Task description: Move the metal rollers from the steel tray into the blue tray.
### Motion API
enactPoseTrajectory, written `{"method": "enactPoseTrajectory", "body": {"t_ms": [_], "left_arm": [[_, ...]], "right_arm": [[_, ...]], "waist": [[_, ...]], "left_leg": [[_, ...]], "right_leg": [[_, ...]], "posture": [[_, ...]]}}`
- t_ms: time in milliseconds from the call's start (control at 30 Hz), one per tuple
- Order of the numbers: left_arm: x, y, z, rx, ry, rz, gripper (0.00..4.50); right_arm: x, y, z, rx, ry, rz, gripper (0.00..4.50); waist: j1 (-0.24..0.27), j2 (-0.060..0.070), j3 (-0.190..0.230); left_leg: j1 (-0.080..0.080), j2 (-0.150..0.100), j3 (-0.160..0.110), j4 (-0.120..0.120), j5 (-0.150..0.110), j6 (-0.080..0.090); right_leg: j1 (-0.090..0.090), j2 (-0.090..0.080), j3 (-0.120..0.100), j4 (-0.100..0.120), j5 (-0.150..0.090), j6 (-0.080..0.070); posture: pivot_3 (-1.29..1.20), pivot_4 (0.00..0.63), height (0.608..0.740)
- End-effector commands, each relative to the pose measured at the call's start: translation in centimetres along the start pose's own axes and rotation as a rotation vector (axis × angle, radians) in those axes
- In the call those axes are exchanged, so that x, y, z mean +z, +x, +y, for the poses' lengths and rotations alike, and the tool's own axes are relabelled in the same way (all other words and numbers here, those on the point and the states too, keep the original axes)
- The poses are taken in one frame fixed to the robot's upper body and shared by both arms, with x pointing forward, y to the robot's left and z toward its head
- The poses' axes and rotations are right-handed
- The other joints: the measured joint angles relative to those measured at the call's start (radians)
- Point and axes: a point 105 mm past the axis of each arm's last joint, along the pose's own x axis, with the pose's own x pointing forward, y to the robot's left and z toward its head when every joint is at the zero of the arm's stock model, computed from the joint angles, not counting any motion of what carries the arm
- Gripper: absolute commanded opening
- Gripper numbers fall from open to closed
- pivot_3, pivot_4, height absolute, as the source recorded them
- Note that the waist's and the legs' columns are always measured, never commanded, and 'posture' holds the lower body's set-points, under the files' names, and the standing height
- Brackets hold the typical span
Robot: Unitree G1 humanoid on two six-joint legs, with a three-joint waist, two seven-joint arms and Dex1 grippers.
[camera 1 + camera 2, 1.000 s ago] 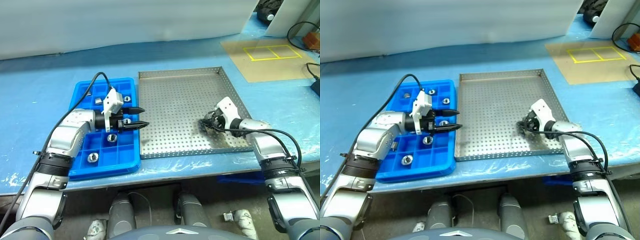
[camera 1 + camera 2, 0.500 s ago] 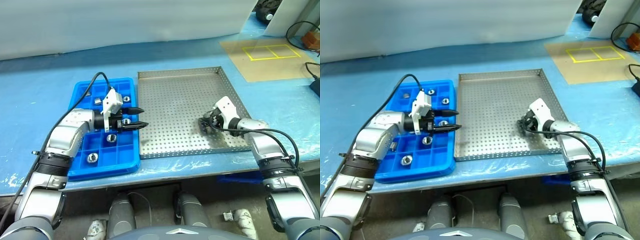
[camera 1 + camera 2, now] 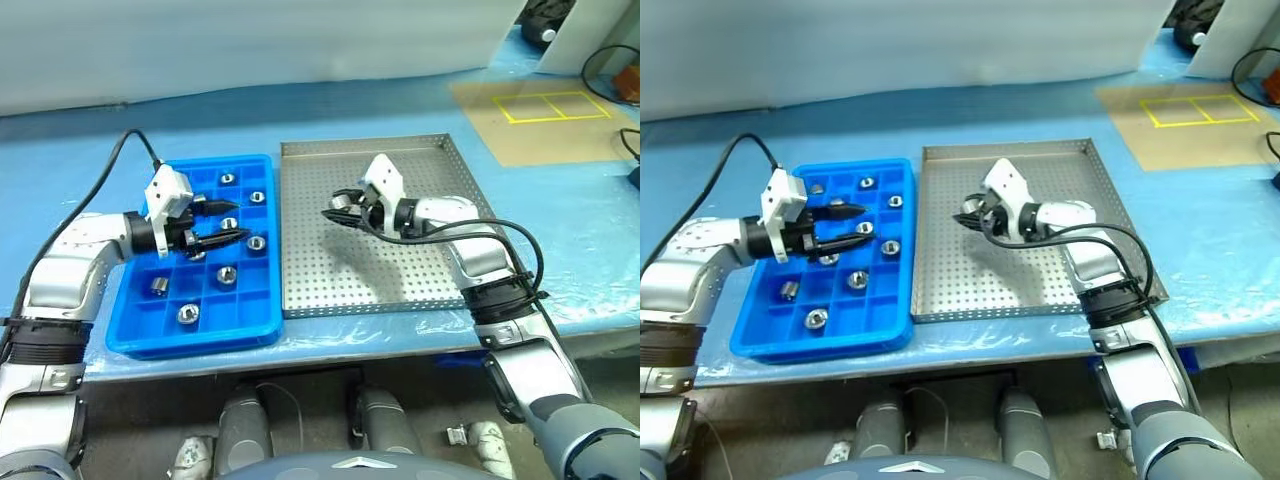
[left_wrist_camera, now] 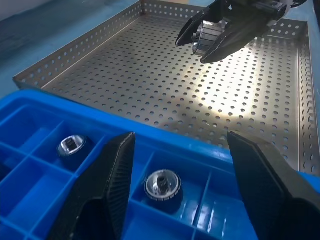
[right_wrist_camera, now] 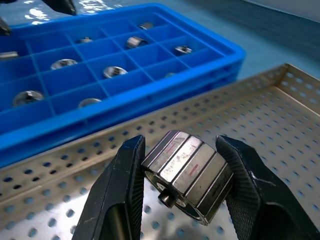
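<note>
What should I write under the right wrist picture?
Right tool pinching a metal roller above the steel tray, blue tray ahead.

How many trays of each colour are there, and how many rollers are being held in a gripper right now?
Blue tray: 1
Steel tray: 1
Roller held in the right gripper: 1
Total: 3

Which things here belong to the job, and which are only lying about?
Job: steel tray; blue tray; roller held in right gripper; rollers already in compartments; left gripper.
Lying about: yellow-taped board; black cables.
</note>
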Motion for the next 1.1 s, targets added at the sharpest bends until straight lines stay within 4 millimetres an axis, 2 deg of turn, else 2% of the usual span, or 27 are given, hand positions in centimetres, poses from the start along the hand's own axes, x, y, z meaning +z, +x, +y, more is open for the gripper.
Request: {"method": "enactPoseTrajectory", "body": {"t_ms": [33, 133, 400, 600, 833, 1100], "left_arm": [[1.5, -1.5, -0.4, 0.044, 0.039, -0.018, 3.09], [1.2, -2.5, -1.3, 0.071, 0.019, -0.002, 3.09], [0.3, -4.5, -4.9, 0.122, -0.062, 0.027, 3.09], [0.2, -5.3, -7.1, 0.159, -0.101, 0.036, 3.09], [0.0, -5.5, -9.4, 0.171, -0.145, 0.042, 3.09], [-0.2, -5.3, -9.8, 0.173, -0.162, 0.041, 3.09]], "right_arm": [[1.8, 1.3, 1.8, 0.146, -0.033, -0.050, 1.79], [2.2, 1.9, 3.5, 0.291, 0.010, -0.059, 1.79], [2.6, 3.7, 6.9, 0.530, -0.019, -0.051, 1.79], [1.5, 4.6, 9.2, 0.647, -0.041, -0.020, 1.79], [0.7, 5.0, 10.3, 0.722, -0.042, 0.002, 1.79], [-1.1, 4.4, 10.4, 0.758, -0.047, 0.068, 1.79]], "waist": [[0.007, 0.000, 0.000], [0.027, 0.000, 0.000], [0.058, 0.000, 0.000], [0.087, 0.000, 0.000], [0.121, 0.000, 0.000], [0.147, 0.000, 0.000]], "left_leg": [[0.000, 0.000, 0.000, 0.000, 0.000, 0.000], [0.000, 0.000, 0.000, 0.000, 0.000, 0.000], [-0.001, 0.001, -0.002, -0.002, 0.000, 0.000], [-0.002, 0.001, -0.003, -0.002, 0.000, -0.001], [-0.003, 0.001, -0.004, -0.003, 0.000, -0.001], [-0.003, 0.000, -0.004, -0.004, 0.000, -0.001]], "right_leg": [[0.000, 0.000, 0.000, 0.000, 0.000, 0.000], [0.000, 0.000, -0.001, 0.000, 0.000, 0.000], [-0.001, 0.000, -0.002, 0.000, 0.000, 0.000], [-0.001, -0.001, -0.003, 0.000, -0.001, 0.000], [-0.002, 0.000, -0.003, 0.000, -0.001, 0.001], [-0.002, 0.000, -0.002, -0.001, -0.005, 0.007]], "posture": [[0.02, 0.150, 0.740], [0.09, 0.150, 0.740], [0.24, 0.150, 0.740], [0.34, 0.150, 0.740], [0.40, 0.150, 0.740], [0.39, 0.150, 0.740]]}}
